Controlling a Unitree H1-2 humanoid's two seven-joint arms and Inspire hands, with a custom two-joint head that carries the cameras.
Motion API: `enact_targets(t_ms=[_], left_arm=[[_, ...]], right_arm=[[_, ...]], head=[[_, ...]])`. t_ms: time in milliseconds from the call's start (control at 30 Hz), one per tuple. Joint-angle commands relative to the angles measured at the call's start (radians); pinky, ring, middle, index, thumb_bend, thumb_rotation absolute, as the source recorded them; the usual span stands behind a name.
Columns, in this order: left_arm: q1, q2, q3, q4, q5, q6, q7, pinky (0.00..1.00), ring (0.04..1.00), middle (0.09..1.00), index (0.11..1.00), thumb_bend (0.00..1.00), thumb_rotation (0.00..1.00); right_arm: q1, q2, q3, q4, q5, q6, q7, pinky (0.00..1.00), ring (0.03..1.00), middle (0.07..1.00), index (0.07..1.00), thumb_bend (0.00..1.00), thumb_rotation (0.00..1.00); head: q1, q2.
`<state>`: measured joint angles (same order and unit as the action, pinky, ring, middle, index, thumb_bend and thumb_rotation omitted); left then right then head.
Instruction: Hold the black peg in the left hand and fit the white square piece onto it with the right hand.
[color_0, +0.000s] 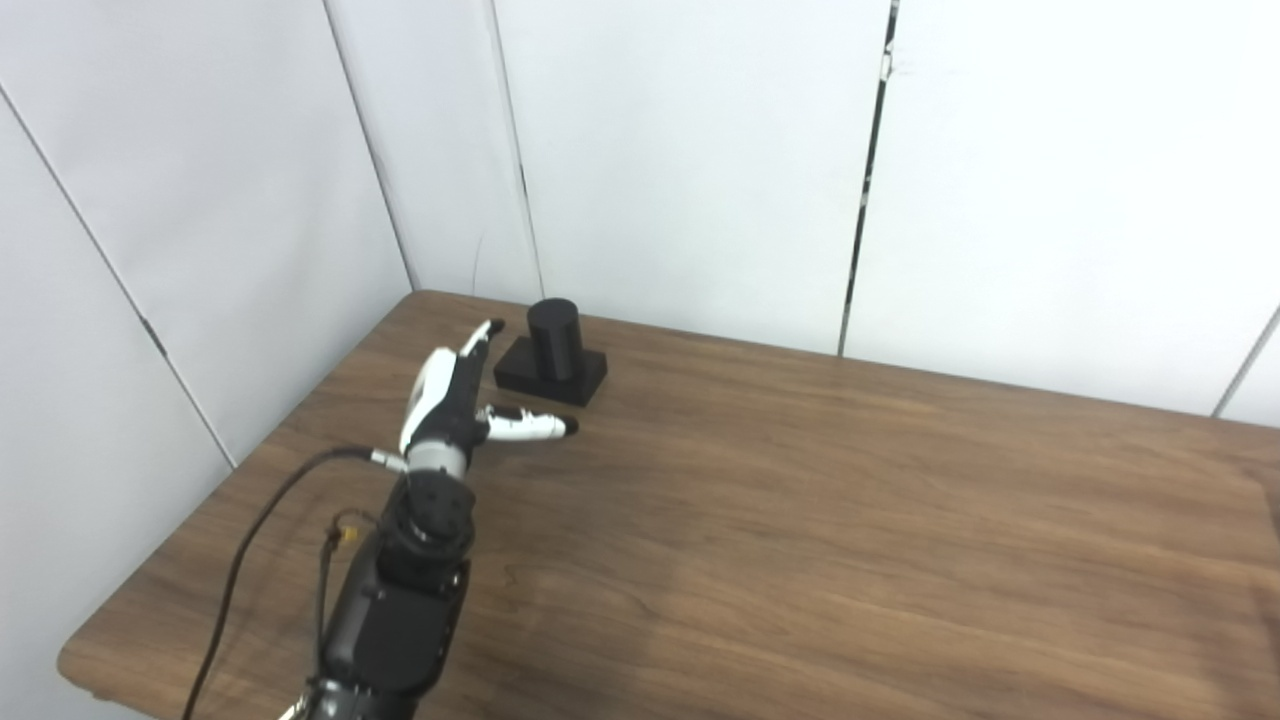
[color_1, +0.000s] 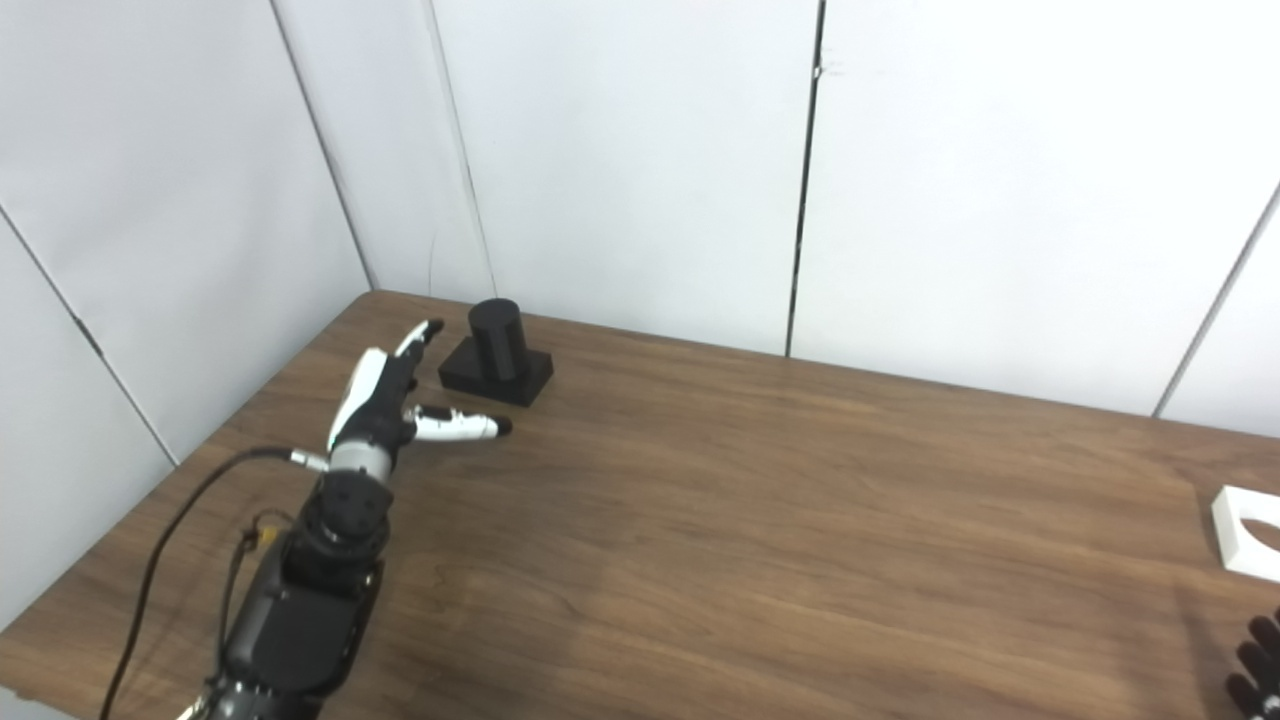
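The black peg (color_0: 552, 350), a short cylinder on a square black base, stands upright near the table's far left corner. My left hand (color_0: 452, 395) reaches toward it, open, fingers pointing at the peg's left side and thumb spread below its base; it stops a little short of touching. The white square piece (color_1: 1248, 532) with a round hole lies flat at the table's right edge, cut off by the frame in the right eye view. Only dark fingertips (color_1: 1258, 668) of my right hand show at the bottom right corner of that view, just below the white piece.
The wooden table (color_0: 800, 520) sits against white wall panels (color_0: 680, 160) at the back and left. A black cable (color_0: 250, 540) loops off my left forearm near the table's left edge.
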<state>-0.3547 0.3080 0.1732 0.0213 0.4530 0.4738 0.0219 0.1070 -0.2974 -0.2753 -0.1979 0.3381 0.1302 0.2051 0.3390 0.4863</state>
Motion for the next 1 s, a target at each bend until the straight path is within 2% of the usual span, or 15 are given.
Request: enact_targets(t_ms=[0, 267, 433, 533, 667, 833, 967], left_arm=[[-0.071, 0.052, -0.007, 0.002, 0.042, -0.005, -0.003, 0.91, 0.98, 0.978, 0.952, 0.94, 0.07], [-0.137, 0.131, -0.058, 0.06, 0.074, -0.007, -0.012, 0.84, 0.948, 0.94, 0.925, 0.97, 0.07], [-0.173, 0.158, -0.077, 0.108, 0.092, -0.005, -0.048, 0.86, 0.953, 0.941, 0.922, 0.98, 0.08], [-0.212, 0.179, -0.099, 0.166, 0.154, -0.004, -0.118, 0.91, 0.976, 0.957, 0.932, 0.97, 0.11], [-0.248, 0.213, -0.095, 0.205, 0.142, -0.004, -0.247, 0.99, 0.999, 0.996, 0.94, 0.96, 0.1], [-0.259, 0.256, -0.118, 0.207, 0.171, -0.004, -0.362, 1.0, 1.0, 1.0, 0.913, 1.0, 0.12], [-0.288, 0.294, -0.185, 0.257, 0.216, -0.004, -0.412, 1.0, 1.0, 0.996, 0.897, 1.0, 0.14]], right_arm=[[-0.017, -0.023, -0.011, -0.011, 0.012, -0.052, 0.016, 1.0, 1.0, 0.985, 1.0, 0.57, 1.0], [-0.01, -0.025, -0.011, -0.006, 0.009, -0.053, 0.018, 1.0, 1.0, 0.987, 1.0, 0.6, 1.0], [-0.003, -0.03, -0.013, -0.011, 0.014, -0.047, 0.02, 1.0, 1.0, 0.983, 1.0, 0.6, 1.0], [0.002, -0.035, -0.018, -0.019, 0.02, -0.04, 0.019, 1.0, 1.0, 0.975, 1.0, 0.59, 1.0], [0.011, -0.048, -0.023, -0.02, 0.031, -0.051, 0.025, 1.0, 1.0, 0.969, 1.0, 0.6, 1.0], [0.013, -0.05, -0.029, -0.017, 0.031, -0.049, 0.019, 1.0, 1.0, 0.965, 1.0, 0.63, 1.0], [0.009, -0.057, -0.026, -0.014, 0.04, -0.045, 0.028, 1.0, 1.0, 0.96, 1.0, 0.63, 1.0]], head=[[-0.001, 0.002], [-0.001, 0.007], [0.008, 0.01], [0.022, 0.014], [0.03, 0.018], [0.033, 0.021], [0.029, 0.027]])
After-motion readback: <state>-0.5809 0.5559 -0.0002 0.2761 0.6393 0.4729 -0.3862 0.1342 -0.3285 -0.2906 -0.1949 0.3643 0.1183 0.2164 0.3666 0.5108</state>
